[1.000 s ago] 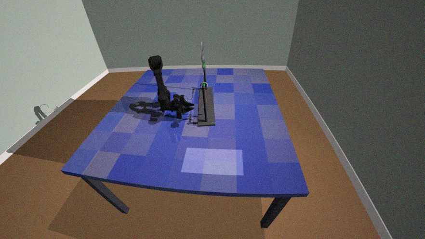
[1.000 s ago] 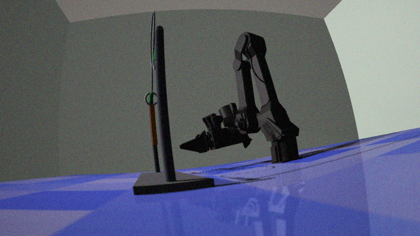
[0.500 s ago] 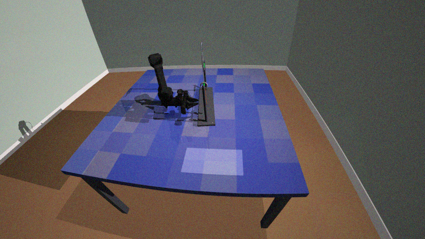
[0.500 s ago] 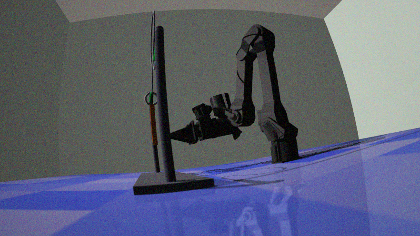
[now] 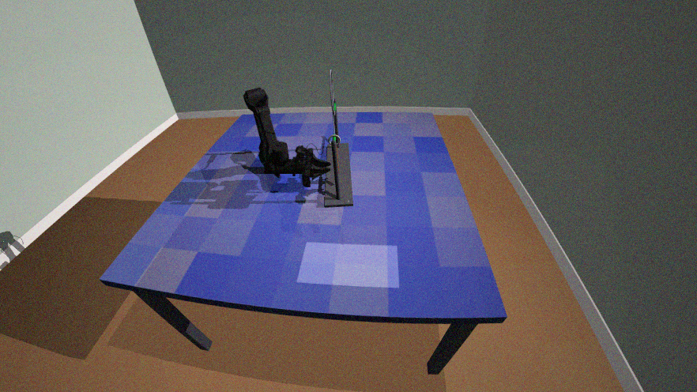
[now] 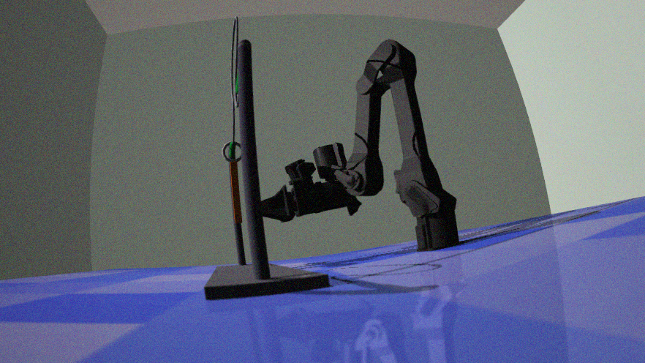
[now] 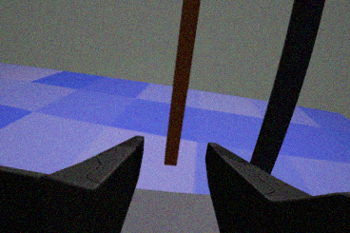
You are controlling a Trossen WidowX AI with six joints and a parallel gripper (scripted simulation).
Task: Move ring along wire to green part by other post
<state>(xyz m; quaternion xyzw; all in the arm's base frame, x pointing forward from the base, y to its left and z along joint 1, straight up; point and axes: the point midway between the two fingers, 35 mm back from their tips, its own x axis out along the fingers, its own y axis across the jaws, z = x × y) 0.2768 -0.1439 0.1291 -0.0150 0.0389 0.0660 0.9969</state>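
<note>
The ring [image 5: 334,134] [image 6: 223,151] hangs around the green part by the post [image 5: 337,171] [image 6: 240,249] [image 7: 292,56] nearer the top camera. Its orange handle [image 6: 235,192] [image 7: 183,75] hangs down, tilted in the wrist view. The other green part [image 5: 335,107] [image 6: 236,83] is higher, by the other post [image 6: 251,159]. My gripper [image 5: 329,166] [image 6: 262,210] [image 7: 175,147] is partly open with nothing held. In the wrist view the handle's lower end shows between the fingertips and seems just ahead. In the exterior view the tips are partly hidden behind a post.
The thin grey wire [image 5: 330,72] [image 6: 235,17] loops high above the base plate [image 5: 345,176] [image 6: 295,276] [image 7: 166,208]. The nearer post stands to the right of the handle in the wrist view. The blue patterned table [image 5: 411,212] lies below.
</note>
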